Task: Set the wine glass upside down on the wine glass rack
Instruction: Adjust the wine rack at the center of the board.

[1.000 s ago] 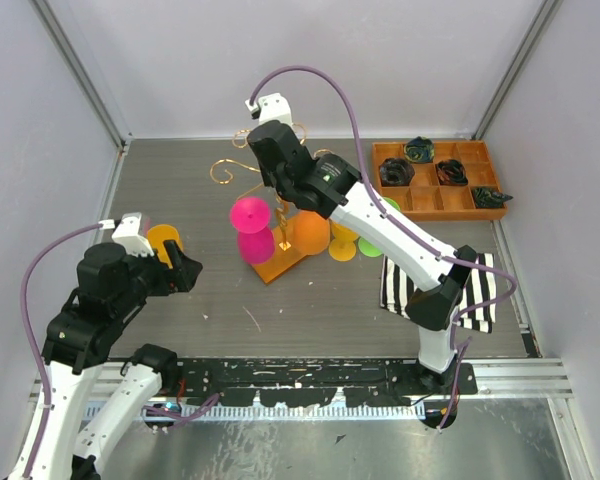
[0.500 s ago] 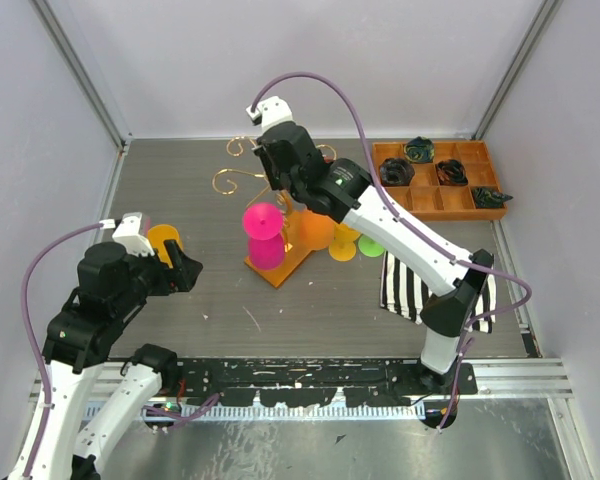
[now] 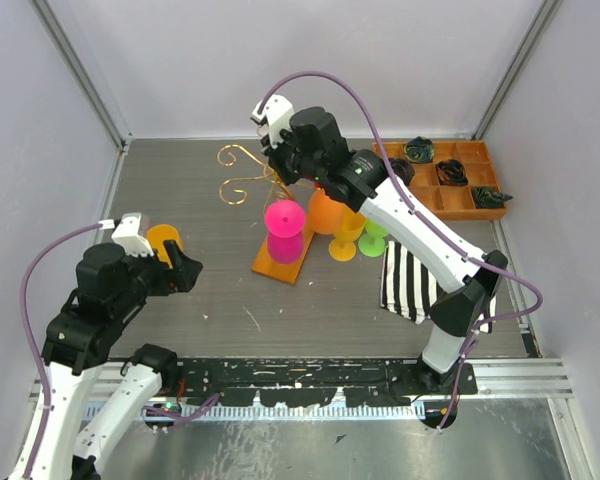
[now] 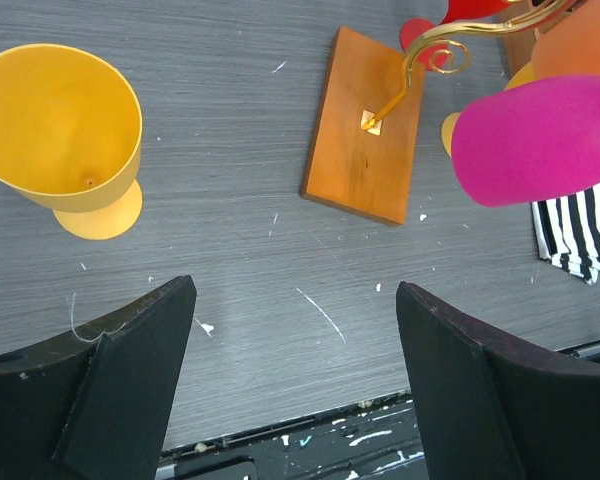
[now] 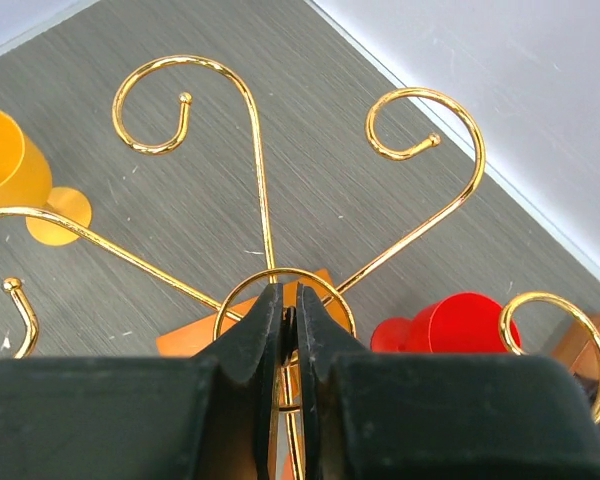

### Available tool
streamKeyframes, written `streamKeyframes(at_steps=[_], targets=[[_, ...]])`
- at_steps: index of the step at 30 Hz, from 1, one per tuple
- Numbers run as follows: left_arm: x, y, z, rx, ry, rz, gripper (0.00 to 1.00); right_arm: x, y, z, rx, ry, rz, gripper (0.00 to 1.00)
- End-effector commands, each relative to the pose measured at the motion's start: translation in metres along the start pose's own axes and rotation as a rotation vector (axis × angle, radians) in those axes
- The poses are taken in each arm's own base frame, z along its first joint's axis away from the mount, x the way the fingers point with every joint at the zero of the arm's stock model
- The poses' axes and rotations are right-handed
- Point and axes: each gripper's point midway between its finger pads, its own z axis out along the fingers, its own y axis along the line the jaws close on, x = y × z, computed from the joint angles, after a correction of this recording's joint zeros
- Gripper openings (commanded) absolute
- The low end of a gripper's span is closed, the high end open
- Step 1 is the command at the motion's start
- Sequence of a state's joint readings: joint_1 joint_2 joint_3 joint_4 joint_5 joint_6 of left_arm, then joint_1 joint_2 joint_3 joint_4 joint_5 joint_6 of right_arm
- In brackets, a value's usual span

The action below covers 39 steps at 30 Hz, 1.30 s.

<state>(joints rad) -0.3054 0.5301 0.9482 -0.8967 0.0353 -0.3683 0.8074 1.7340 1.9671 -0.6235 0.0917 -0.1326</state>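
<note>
The wine glass rack point(image 3: 242, 172) has gold scroll arms and an orange-brown wooden base point(image 3: 283, 258). My right gripper point(image 3: 298, 178) is above it, shut on the thin wire at its top ring point(image 5: 280, 285). A pink glass point(image 3: 285, 230) hangs upside down on the rack, with an orange glass point(image 3: 325, 212) beside it. A yellow wine glass point(image 3: 163, 241) stands upright on the table at the left, just beyond my left gripper point(image 3: 185, 270). The left wrist view shows that gripper point(image 4: 295, 370) open and empty, the yellow glass point(image 4: 65, 130) ahead to its left and the rack's base point(image 4: 365, 125) farther on.
A yellow and a green glass point(image 3: 358, 240) stand right of the rack, and a red glass point(image 5: 450, 325) stands behind it. A striped black-and-white cloth point(image 3: 410, 285) lies at the right. A compartmented wooden tray point(image 3: 435, 180) holding dark items sits at the back right.
My right arm has turned in place, still holding the rack's top; the rack, its base and the pink glass have shifted right and turned. The left arm has not moved.
</note>
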Motion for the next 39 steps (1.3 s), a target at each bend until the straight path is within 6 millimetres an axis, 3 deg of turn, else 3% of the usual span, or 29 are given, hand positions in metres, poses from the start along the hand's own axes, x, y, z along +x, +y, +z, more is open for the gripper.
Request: streamKeyframes(at_steps=[1, 8, 16, 21, 32, 39], targets=[[-0.005, 0.001, -0.001, 0.001, -0.038, 0.005, 0.88, -0.035, 0.012, -0.013, -0.113, -0.136, -0.143, 0.01], [-0.006, -0.004, -0.004, 0.027, -0.045, 0.016, 0.88, -0.029, 0.021, -0.009, -0.196, -0.161, -0.312, 0.01], [-0.014, -0.008, -0.019, 0.052, -0.098, 0.033, 0.88, -0.028, 0.018, -0.002, -0.294, -0.199, -0.415, 0.01], [-0.011, -0.006, -0.016, 0.052, -0.102, 0.031, 0.88, -0.031, 0.025, 0.000, -0.395, -0.198, -0.452, 0.01], [-0.011, -0.004, -0.013, 0.042, -0.102, 0.031, 0.88, -0.007, 0.024, 0.009, -0.525, -0.133, -0.520, 0.01], [-0.010, -0.005, -0.013, 0.050, -0.101, 0.035, 0.88, -0.020, 0.023, 0.005, -0.507, -0.156, -0.482, 0.17]])
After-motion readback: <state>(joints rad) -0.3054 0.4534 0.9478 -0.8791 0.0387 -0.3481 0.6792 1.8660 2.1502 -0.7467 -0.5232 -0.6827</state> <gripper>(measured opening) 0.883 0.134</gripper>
